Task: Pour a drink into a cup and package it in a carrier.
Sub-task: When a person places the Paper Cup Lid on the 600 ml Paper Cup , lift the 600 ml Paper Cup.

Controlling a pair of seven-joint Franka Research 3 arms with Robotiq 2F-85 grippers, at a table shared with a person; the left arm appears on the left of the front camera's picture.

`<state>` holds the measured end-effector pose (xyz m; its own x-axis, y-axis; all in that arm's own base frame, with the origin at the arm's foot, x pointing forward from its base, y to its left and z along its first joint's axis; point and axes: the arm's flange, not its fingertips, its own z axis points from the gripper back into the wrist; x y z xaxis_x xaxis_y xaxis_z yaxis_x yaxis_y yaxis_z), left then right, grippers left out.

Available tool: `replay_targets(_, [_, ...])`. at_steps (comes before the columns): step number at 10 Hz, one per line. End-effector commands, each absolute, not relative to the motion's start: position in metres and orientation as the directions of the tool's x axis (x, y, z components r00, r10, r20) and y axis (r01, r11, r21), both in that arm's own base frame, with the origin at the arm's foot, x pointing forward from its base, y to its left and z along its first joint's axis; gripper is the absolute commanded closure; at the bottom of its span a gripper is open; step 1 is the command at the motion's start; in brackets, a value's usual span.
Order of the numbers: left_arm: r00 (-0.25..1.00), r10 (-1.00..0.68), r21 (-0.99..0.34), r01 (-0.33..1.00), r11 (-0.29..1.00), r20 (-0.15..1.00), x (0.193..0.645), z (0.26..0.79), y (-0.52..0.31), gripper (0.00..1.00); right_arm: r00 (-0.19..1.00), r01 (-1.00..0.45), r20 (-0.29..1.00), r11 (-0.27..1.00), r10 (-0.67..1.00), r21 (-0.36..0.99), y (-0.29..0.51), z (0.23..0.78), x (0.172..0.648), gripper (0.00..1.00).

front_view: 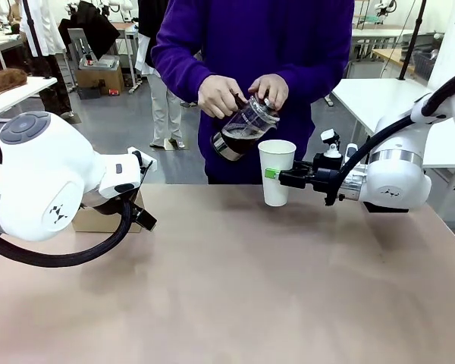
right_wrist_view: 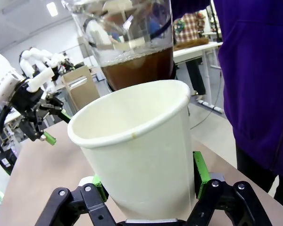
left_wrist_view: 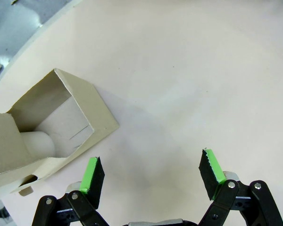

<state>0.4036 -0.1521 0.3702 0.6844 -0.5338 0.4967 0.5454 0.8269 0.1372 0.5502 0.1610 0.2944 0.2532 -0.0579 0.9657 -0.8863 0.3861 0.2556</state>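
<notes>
Standing upright at the far middle of the tabletop (front_view: 227, 288), the cup (front_view: 276, 173) has its mouth up and its long axis vertical. In the right wrist view only bare white wall shows inside its rim. The right gripper (front_view: 277, 177) reaches in from the side, its fingers (right_wrist_view: 201, 173) clamped on the cup's lower half, green pads pressed to either side of the wall.

Just above and beside the rim a person's hands (front_view: 221, 97) hold the glass pitcher (front_view: 244, 127) tilted: base low, top leaning toward the cup. The drink (front_view: 239, 138) lies pooled in the lower part — dark brown, with a foamy edge.

Well apart, at the robot's left, the carrier (left_wrist_view: 61, 117) lies on the tabletop. A pale rounded shape sits in one pocket — what it is I cannot tell. The left gripper (left_wrist_view: 151, 172) hangs just beside the carrier with its fingers spread wide, gripping nothing.
</notes>
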Motion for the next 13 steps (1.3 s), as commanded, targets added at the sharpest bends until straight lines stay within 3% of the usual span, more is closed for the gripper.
replay_targets(1, [0.684, -0.533, 0.135, 0.545, 0.827, 0.498, 0.4035, 0.3705, -0.1517, 0.00, 0.252, -0.882, 0.966, 0.400, -0.049, 0.250, 0.1640, 0.2973, 0.5495, 0.20])
replay_targets(13, [0.684, -0.533, 0.135, 0.545, 0.827, 0.498, 0.4035, 0.3705, -0.1517, 0.00, 0.252, -0.882, 0.966, 0.400, -0.049, 0.250, 0.1640, 0.2973, 0.5495, 0.20])
